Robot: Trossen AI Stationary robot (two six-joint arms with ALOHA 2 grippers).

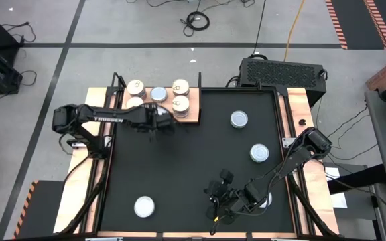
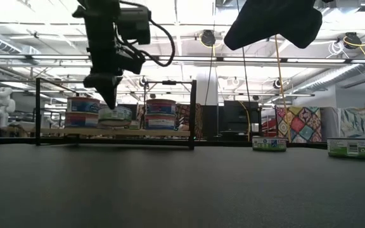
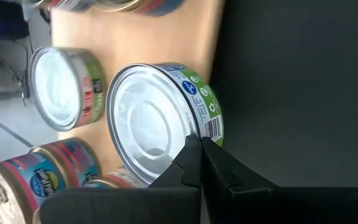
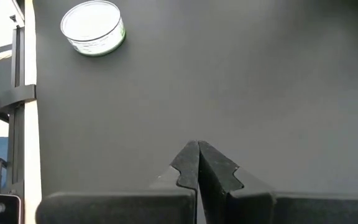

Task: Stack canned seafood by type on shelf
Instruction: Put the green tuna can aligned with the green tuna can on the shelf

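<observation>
The shelf (image 1: pixel 194 114) is a pale wooden board at the mat's far-left corner. It carries several tins, some stacked two high (image 2: pixel 161 114). My left gripper (image 3: pixel 199 148) is shut and points down at a green-labelled, silver-lidded tin (image 3: pixel 148 118), also seen in the low view (image 2: pixel 115 116). That tin sits at the shelf's edge beside the black mat, and the gripper hides it in the high view. My right gripper (image 4: pixel 198 147) is shut and hangs over the mat's near side (image 1: pixel 213 199), touching nothing. A whitish tin (image 4: pixel 93 28) lies ahead of it. My left gripper's shut fingertips (image 3: pixel 191 152) meet the green-labelled tin at its lid rim (image 3: pixel 188 127), on the side next to the mat. They come from above, pointing down. The tin stands upright with its lid up; I cannot tell whether its base rests on the shelf.
Loose tins stand on the black mat (image 1: pixel 179 167) at the right (image 1: pixel 239 120), right of centre (image 1: pixel 259 153) and near left (image 1: pixel 144 207). Another tin shows partly under my right arm (image 1: pixel 267 199). A black frame (image 2: pixel 192 114) borders the shelf. Wooden strips edge the mat.
</observation>
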